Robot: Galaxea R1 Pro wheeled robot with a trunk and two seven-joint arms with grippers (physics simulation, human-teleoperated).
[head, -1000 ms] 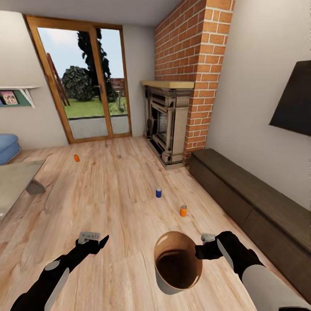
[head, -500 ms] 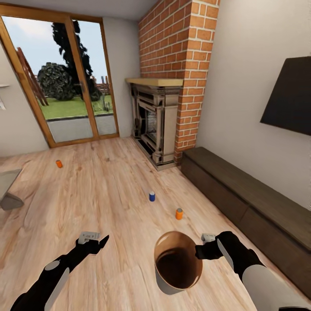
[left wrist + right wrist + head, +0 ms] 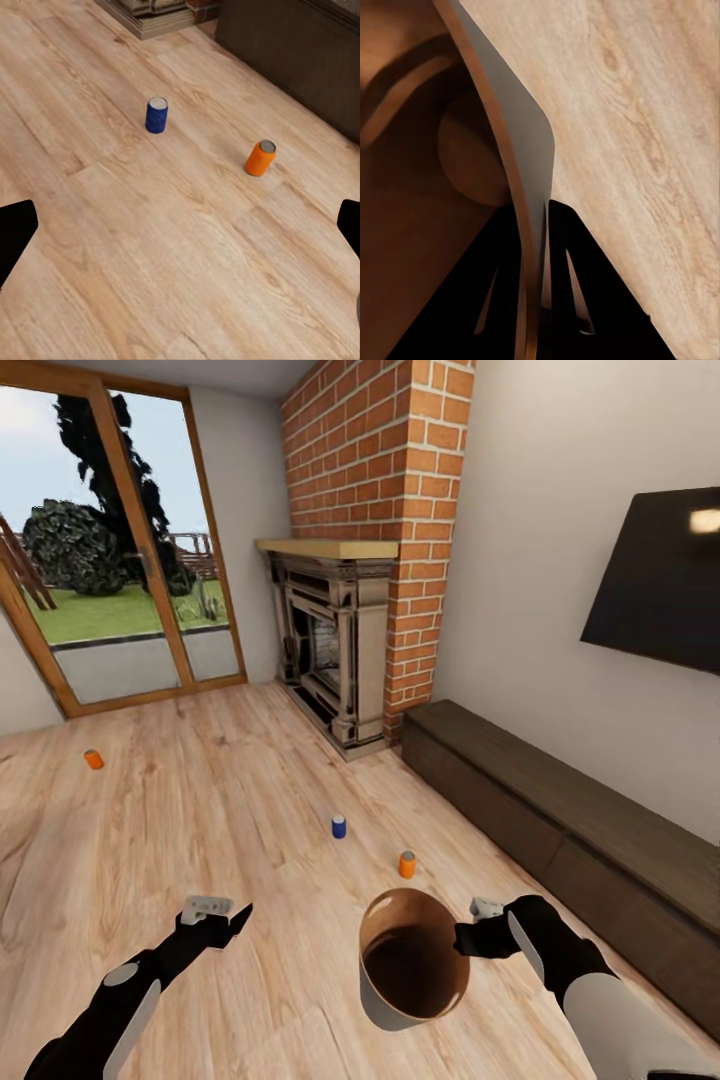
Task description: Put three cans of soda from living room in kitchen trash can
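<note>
Three soda cans stand upright on the living room's wood floor: an orange can [image 3: 93, 759] far off to the left, a blue can [image 3: 339, 827] ahead, and another orange can [image 3: 407, 864] just beyond the trash can [image 3: 375, 1000]. My right gripper [image 3: 462, 940] is shut on the trash can's rim and holds it above the floor. In the right wrist view the fingers [image 3: 577, 285] pinch its pale wall [image 3: 521, 142]. My left gripper [image 3: 222, 915] hangs open and empty. Its wrist view looks down at the blue can [image 3: 156, 115] and the near orange can [image 3: 260, 157].
A brick fireplace [image 3: 335, 650] stands ahead against the wall. A long dark low cabinet [image 3: 560, 820] runs along the right wall under a dark screen [image 3: 665, 580]. Glass doors [image 3: 110, 560] are at the far left. Open wood floor lies between me and the cans.
The camera has turned to the right, so the sofa, the table and the shelf have left the picture. Both arms and the trash can keep their place in the view.
</note>
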